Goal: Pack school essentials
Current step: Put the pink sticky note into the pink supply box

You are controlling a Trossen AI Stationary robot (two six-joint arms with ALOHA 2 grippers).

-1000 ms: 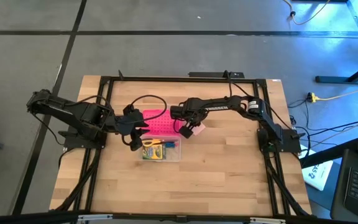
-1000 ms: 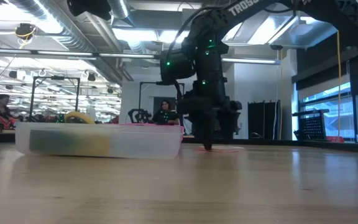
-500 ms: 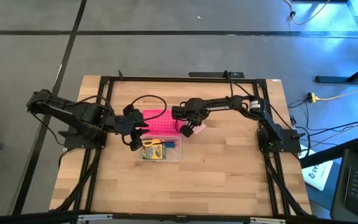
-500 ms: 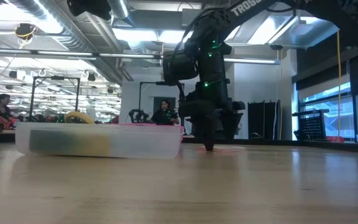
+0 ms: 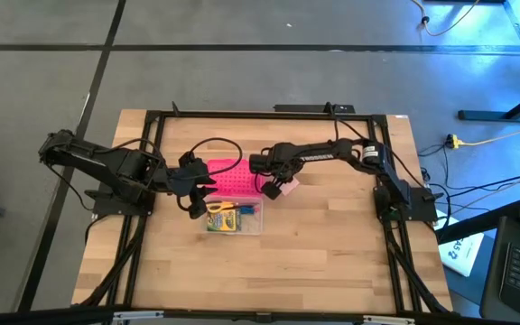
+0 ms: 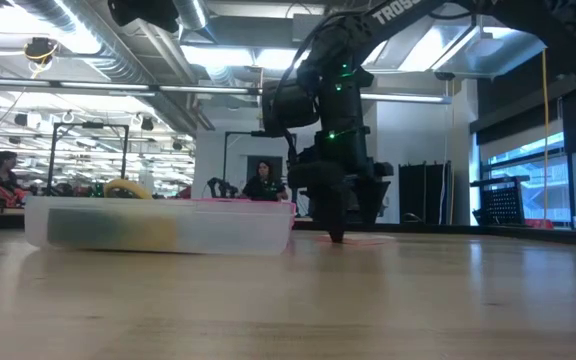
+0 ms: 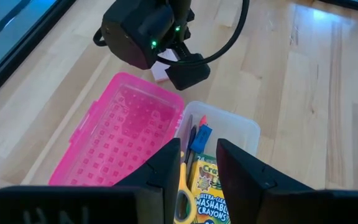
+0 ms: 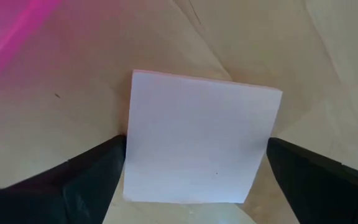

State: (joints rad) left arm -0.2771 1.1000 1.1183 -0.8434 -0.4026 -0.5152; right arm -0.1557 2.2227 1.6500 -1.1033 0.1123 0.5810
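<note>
Pale pink square pad [image 8: 201,140] lies flat on the wooden table [image 5: 332,253], just right of the pink box lid [image 7: 114,140]. Right gripper [image 8: 191,165] is down over it, fingers [image 8: 95,171] spread wide to either side; contact is hard to judge. Left gripper [image 7: 197,165] hovers above the clear tray [image 7: 244,127], jaws narrowly apart and seemingly empty. Inside sit yellow-handled scissors [image 7: 182,196], a crayon box [image 7: 213,193] and pens [image 7: 188,134].
</note>
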